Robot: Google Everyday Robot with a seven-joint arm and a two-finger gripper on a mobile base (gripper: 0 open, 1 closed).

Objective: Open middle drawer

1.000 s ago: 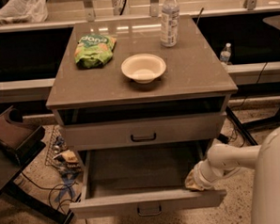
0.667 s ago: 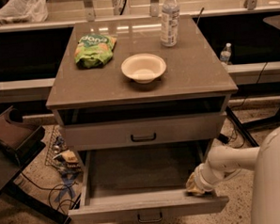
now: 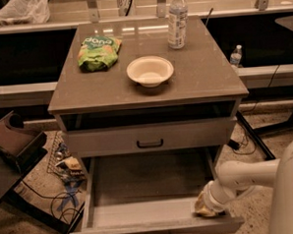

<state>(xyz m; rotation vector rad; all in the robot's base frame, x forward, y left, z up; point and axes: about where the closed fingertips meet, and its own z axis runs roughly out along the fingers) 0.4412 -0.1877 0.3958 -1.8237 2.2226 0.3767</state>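
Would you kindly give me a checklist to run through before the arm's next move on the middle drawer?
1. Middle drawer pulled well out of the cabinet: ok.
2. End effector at the drawer's front right corner: ok.
3. End effector released from the drawer front: cannot tell.
4. Upper drawer looks shut, out of the arm's way: ok.
5. Bowl and water bottle upright on the cabinet top, back from its front edge: ok.
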